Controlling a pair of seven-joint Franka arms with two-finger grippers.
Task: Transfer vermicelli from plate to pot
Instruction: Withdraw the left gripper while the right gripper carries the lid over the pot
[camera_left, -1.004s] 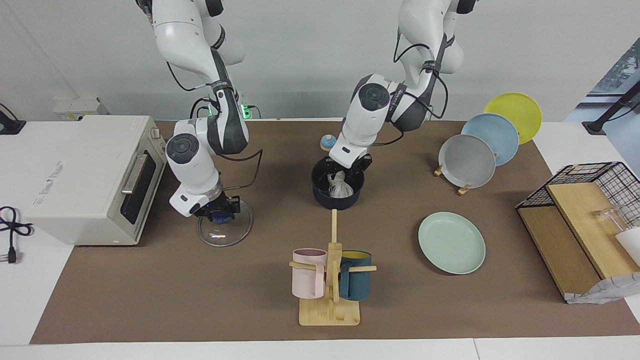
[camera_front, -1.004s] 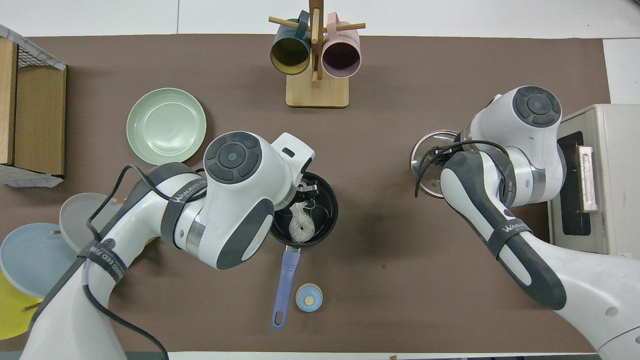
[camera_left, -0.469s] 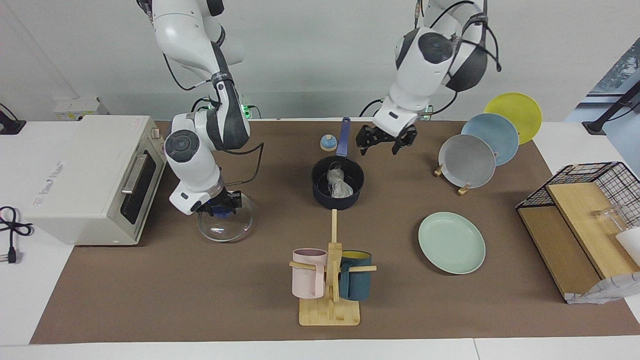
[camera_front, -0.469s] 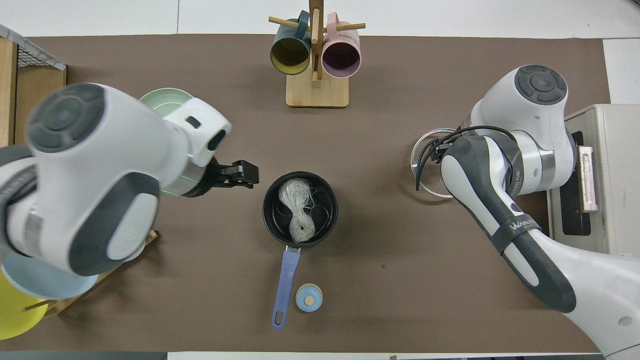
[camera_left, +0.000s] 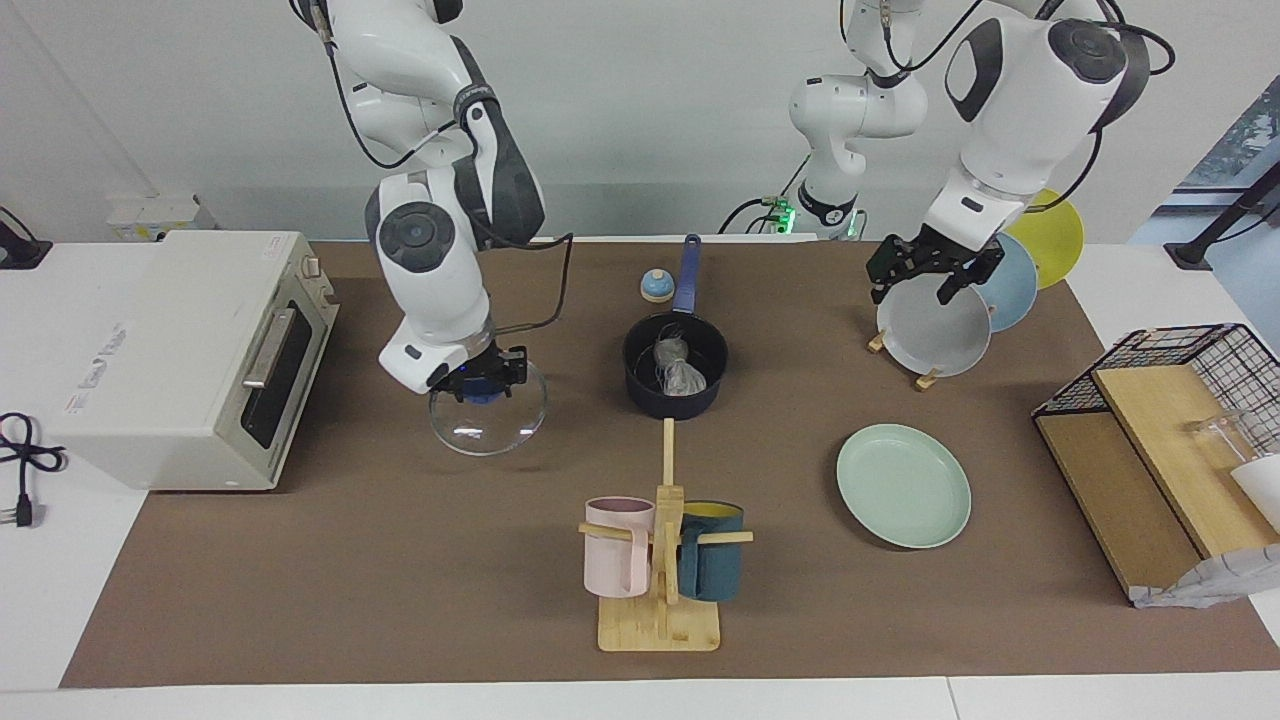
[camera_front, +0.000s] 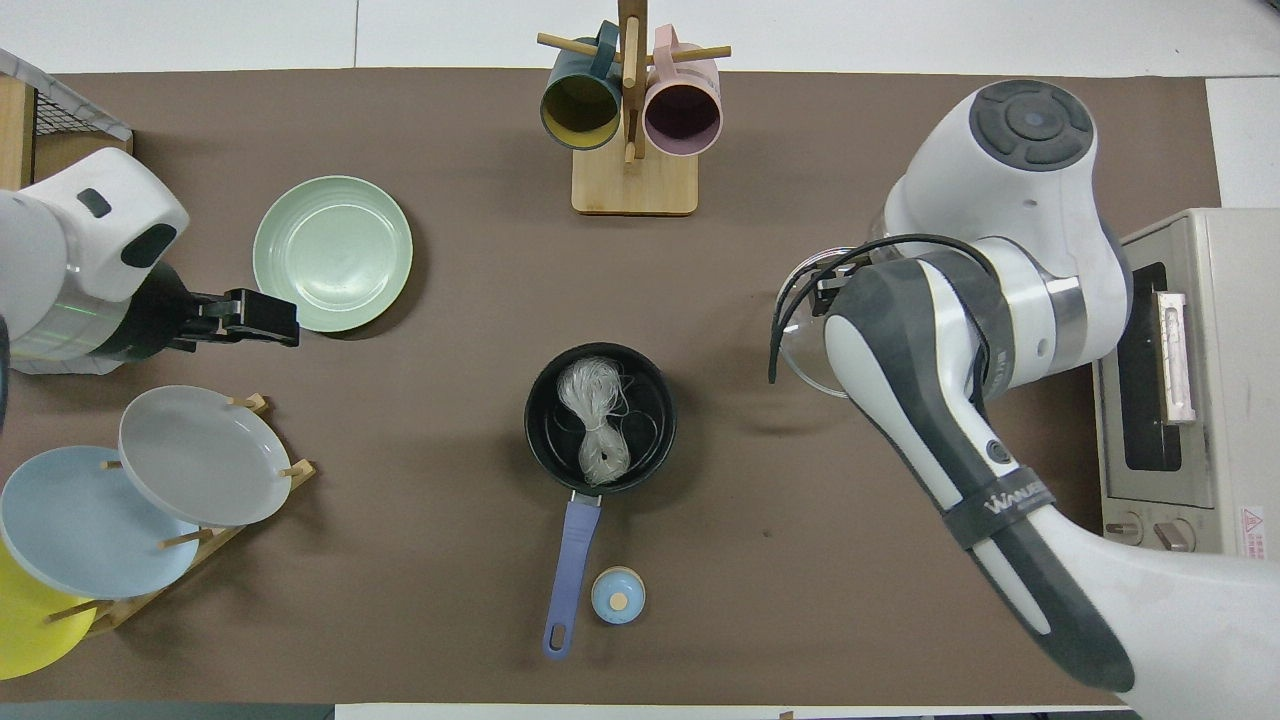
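The dark pot (camera_left: 642, 388) with its blue handle (camera_front: 568, 575) stands mid-table. One whitish bundle of vermicelli (camera_left: 678, 372) lies inside it, and it shows in the overhead view (camera_front: 595, 425) too. The mint-green plate (camera_left: 903, 485) lies bare, farther from the robots and toward the left arm's end. My left gripper (camera_left: 928, 272) is open and empty, up in the air between the grey plate (camera_left: 932, 325) in the rack and the mint-green plate. My right gripper (camera_left: 480, 380) is shut on the blue knob of a glass lid (camera_left: 487, 418) and holds it above the table beside the pot.
A toaster oven (camera_left: 170, 350) stands at the right arm's end. A mug tree (camera_left: 660, 560) with a pink and a teal mug stands farther from the robots than the pot. A small blue knob (camera_left: 656, 286) lies by the pot's handle. A wire basket (camera_left: 1180, 400) is at the left arm's end.
My left gripper rose out of the pot, leaving the vermicelli in it, and swung toward the plate rack. My right gripper lifted the glass lid and carried it toward the pot.
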